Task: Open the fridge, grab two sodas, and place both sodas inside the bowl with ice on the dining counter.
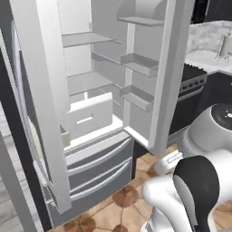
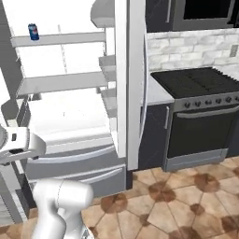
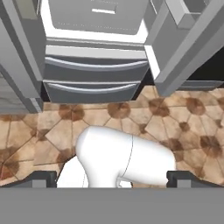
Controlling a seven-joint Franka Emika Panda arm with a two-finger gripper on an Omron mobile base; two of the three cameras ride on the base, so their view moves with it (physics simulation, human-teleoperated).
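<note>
My arm [image 1: 195, 190] is made of glossy white rounded shells, with a black oval cap set into the big joint nearest the left base camera. Above it sits a pale grey domed housing [image 1: 213, 129] topped by a dark ringed disc. In the hand view, the two finger tips [image 3: 39, 179] are small, dark grey and blocky, and they stand wide apart

Base cameras flanking open fridge [image 1: 90, 113]
</note>
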